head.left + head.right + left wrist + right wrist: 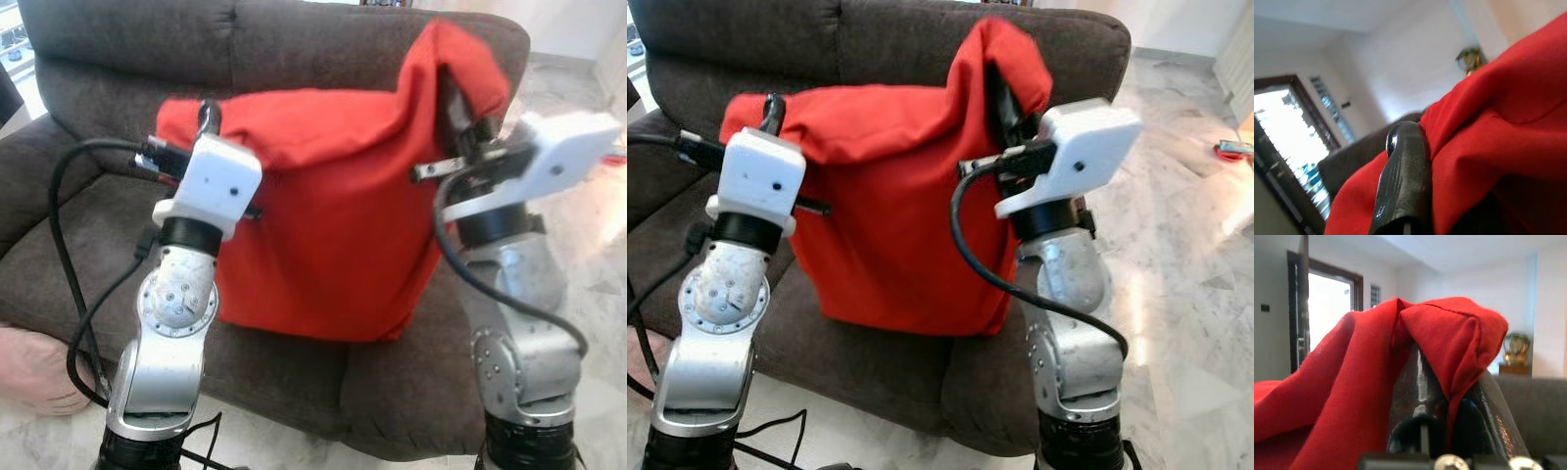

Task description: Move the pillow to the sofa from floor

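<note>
The red pillow [328, 225] hangs upright between the two arms, directly above the seat cushion of the dark brown sofa [118, 59]. Its lower edge sits at or just above the seat; whether it touches cannot be determined from the head views. Its long axis runs across the robot's front, from one gripper to the other, and its flat face is turned toward the robot.

The left gripper [209, 117] holds the pillow's upper left corner. In the left wrist view, one black finger [1403, 186] lies against the red cloth with fabric folded over beside it, so this gripper is judged closed on the cloth.

The right gripper [460, 122] holds the upper right corner, raised higher than the left, so that corner peaks upward. In the right wrist view, red cloth is pinched between the two fingers [1415, 396] and drapes over their tips: a firm clamp on the fabric.

Both arms are equally near the pillow, one at each end. The sofa seat lies straight below and forward of the load, so the coming move is judged a short lowering followed by release.

The head views show the pillow's position over the seat and a pale pink cushion [34, 367] on the floor beside the sofa. The wrist views show the grip detail, plus a window [1327, 308] and a gold ornament [1517, 345].
</note>
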Tool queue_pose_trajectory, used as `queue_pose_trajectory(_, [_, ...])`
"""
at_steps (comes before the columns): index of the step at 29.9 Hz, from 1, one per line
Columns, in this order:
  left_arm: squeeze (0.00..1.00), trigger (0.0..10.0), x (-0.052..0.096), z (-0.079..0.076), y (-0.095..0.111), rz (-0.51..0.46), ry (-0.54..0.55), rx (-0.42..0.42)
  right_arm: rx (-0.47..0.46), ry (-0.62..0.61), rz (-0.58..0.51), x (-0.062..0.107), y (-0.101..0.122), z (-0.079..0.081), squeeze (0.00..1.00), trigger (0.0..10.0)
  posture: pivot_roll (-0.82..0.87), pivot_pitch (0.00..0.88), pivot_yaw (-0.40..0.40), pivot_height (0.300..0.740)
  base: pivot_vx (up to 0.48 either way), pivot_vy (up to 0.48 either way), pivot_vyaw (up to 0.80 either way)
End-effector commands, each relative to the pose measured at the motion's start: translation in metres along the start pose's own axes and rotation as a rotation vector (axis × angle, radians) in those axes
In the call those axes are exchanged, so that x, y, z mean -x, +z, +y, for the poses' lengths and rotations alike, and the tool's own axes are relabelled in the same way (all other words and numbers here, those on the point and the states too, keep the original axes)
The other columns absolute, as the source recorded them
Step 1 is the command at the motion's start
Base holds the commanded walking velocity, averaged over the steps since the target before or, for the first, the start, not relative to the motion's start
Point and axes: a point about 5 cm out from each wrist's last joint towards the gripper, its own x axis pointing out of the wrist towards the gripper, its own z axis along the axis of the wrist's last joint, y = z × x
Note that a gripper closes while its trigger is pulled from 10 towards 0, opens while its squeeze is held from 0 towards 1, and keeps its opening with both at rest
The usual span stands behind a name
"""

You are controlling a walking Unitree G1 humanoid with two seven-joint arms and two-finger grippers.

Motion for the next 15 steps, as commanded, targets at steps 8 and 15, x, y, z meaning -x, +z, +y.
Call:
queue_pose_trajectory(8, [0.0, 10.0, -0.011, 0.027, -0.023, 0.03, 0.126, -0.132, -0.015, 0.078, 0.073, -0.01, -0.019, 0.023, 0.0, 10.0, 0.17, 0.052, -0.063, 0.74, 0.0, 0.0, 0.0])
queue_pose_trajectory(15, [0.0, 10.0, -0.019, 0.026, -0.043, 0.07, 0.075, -0.185, -0.032, 0.125, 0.108, -0.019, -0.032, 0.038, 0.0, 10.0, 0.18, 0.052, -0.072, 0.74, 0.0, 0.0, 0.0])
